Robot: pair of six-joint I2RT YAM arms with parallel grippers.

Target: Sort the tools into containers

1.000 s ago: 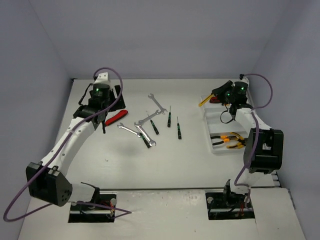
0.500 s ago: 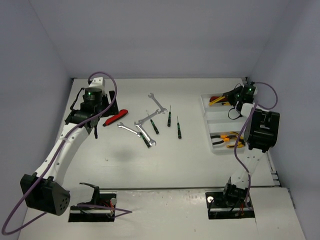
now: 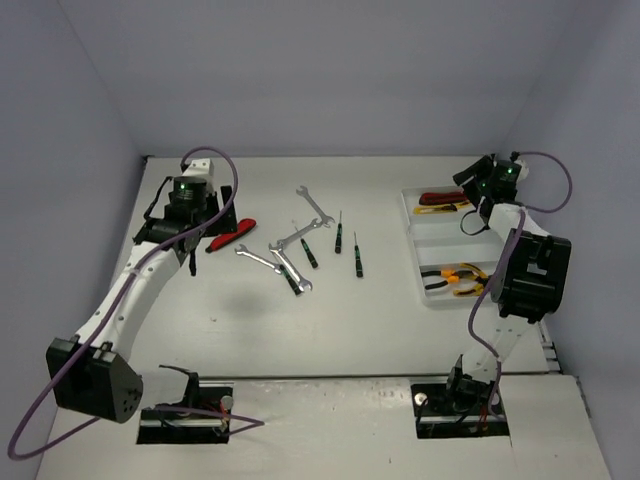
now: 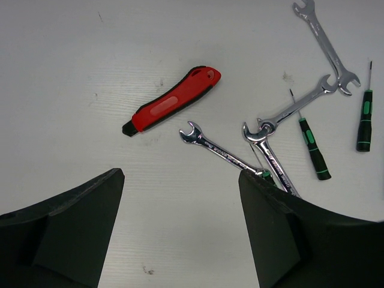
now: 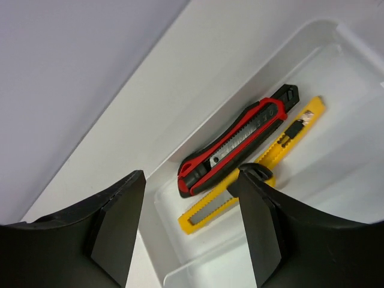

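One red cutter (image 5: 240, 147) lies lengthwise in the tray (image 5: 342, 162), parallel to yellow cutter (image 5: 207, 214), below parted right pincer (image 5: 195, 174).

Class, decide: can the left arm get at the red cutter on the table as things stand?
Probably yes. The left gripper hangs open near the red cutter, which lies flat, apart from the wrenches, with nothing over it.

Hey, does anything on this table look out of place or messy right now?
A loose red cutter lies alone on the table, though its twin red cutter and a yellow cutter sit in the far compartment of the tray. The wrenches overlap in a crossed tangle. Nothing looks damaged.
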